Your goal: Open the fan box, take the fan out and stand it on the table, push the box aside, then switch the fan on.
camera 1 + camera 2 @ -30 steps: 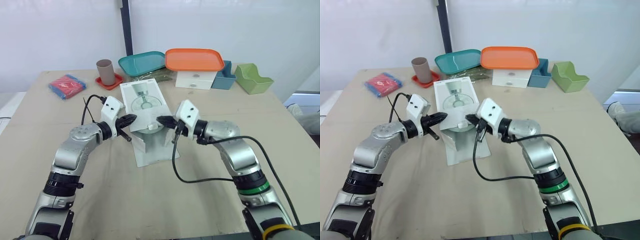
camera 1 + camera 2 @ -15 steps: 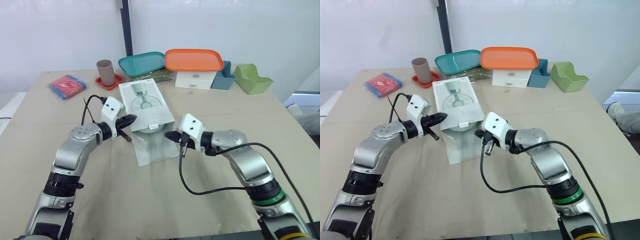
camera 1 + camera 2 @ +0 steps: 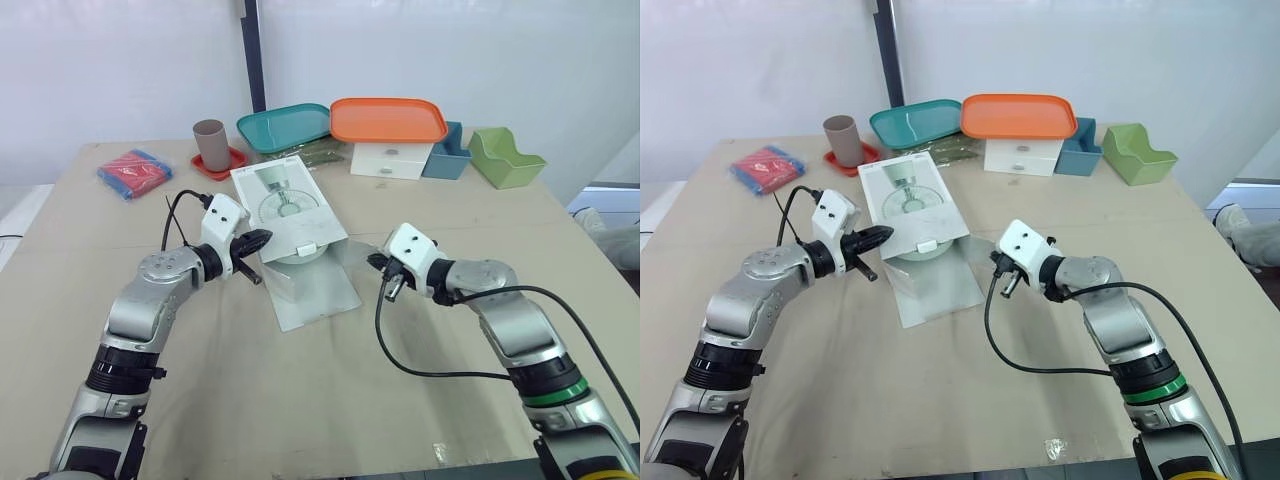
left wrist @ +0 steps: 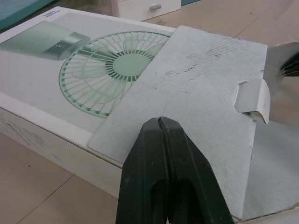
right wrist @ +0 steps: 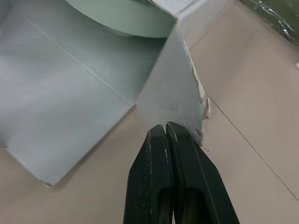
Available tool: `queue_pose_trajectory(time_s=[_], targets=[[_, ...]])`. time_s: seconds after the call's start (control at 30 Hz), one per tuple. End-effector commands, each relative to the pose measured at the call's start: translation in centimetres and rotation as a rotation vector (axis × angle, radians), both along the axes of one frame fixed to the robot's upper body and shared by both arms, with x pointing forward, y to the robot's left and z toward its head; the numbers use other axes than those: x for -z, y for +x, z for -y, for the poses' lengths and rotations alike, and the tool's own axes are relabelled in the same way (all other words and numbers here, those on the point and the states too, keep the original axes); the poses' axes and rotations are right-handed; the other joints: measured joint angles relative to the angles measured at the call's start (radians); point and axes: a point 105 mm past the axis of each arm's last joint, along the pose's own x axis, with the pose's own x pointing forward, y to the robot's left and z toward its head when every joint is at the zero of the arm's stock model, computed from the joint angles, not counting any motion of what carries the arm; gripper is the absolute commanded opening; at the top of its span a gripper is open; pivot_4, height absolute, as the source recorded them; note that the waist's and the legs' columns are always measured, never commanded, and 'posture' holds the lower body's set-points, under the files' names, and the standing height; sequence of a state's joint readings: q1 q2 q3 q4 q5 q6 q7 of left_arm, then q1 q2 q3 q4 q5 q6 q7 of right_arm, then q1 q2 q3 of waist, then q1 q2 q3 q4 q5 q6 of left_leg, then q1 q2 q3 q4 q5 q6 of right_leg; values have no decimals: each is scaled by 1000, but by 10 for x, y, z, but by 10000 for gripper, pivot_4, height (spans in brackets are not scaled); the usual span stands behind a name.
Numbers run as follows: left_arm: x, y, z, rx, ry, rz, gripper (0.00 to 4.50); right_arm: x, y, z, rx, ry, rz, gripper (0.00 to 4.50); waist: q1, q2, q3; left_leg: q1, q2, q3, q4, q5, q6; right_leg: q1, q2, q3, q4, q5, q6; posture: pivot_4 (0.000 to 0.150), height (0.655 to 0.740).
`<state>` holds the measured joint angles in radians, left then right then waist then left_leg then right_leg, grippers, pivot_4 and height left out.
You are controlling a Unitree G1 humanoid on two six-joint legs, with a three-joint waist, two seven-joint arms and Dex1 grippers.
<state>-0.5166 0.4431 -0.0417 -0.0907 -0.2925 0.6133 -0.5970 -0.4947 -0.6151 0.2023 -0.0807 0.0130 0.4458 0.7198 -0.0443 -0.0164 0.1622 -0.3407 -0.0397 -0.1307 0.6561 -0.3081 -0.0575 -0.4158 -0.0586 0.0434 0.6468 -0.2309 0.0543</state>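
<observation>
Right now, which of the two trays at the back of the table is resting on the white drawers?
The orange tray: it sits atop the white drawers, while the teal tray lies off to their left.

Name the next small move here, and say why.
Probably let the right gripper release the side flap it pinches: that flap is already pulled wide, the box stands open toward the robot, and the green fan shows inside, not yet taken out.

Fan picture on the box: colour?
Pale mint green fan picture on the white box; best in left wrist view.
</observation>
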Motion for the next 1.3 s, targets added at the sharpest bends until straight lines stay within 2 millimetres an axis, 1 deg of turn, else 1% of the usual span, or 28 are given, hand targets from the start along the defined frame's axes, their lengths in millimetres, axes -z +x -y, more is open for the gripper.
queue_pose_trajectory(time_s=[0.03, 0.2, 0.37, 0.5, 0.63, 0.77, 0.93, 1.1, 1.3], targets=[[11, -2, -2, -10, 17, -35, 0, -23, 11, -5, 0, 27, 116, 405, -1, 0, 0, 0, 0, 0, 0, 0, 0, 0, 0, 0, 0, 0, 0, 1500, 7400], [9, -2, -2, -10, 16, -31, 0, -34, 21, -21, -19, 62, 161, 405, -1, 0, 0, 0, 0, 1, 0, 1, -1, 0, 0, 1, 0, 0, 0, 1500, 7400], [8, -1, -4, -15, 19, -26, 0, -28, 24, -37, -49, 80, 161, 405, 0, -1, 0, 0, 0, 0, 0, 2, -4, 0, 0, 0, 0, 0, 0, 1500, 7400], [7, -2, -7, -23, 21, -23, 0, -17, 20, -44, -76, 85, 128, 405, -1, 0, 0, 0, 0, 1, 0, 2, -4, 0, 0, 1, 0, 0, 0, 1500, 7400], [7, -3, -10, -30, 25, -22, 0, -11, 14, -49, -111, 86, 105, 405, -1, 0, 0, 0, 0, 1, 0, 2, -3, 0, 0, 1, 0, 0, 0, 1500, 7400], [4, -3, -18, -35, 34, -17, 0, -13, 5, -61, -181, 101, 96, 405, -3, 0, 0, 0, 0, 1, 0, 2, -3, 0, 0, 1, 0, 0, 0, 1500, 7400], [2, -7, -24, -12, 45, -19, 0, -13, -1, -69, -217, 105, 86, 405, -4, 0, 0, 1, 1, 2, 0, 1, -2, -1, 1, 1, 0, 0, -1, 1500, 7400], [-3, -8, -27, -1, 37, -9, 0, -16, -5, -76, -245, 110, 84, 405, -4, 0, 0, 1, 1, 1, 0, 1, -2, -1, 1, 1, 0, 0, -1, 1500, 7400], [-8, -11, -24, 29, 14, 1, 0, -18, -15, -87, -310, 108, 68, 405, -4, 0, 0, 0, 1, 1, 0, 1, -2, -1, 1, 1, 0, 0, -1, 1500, 7400]])
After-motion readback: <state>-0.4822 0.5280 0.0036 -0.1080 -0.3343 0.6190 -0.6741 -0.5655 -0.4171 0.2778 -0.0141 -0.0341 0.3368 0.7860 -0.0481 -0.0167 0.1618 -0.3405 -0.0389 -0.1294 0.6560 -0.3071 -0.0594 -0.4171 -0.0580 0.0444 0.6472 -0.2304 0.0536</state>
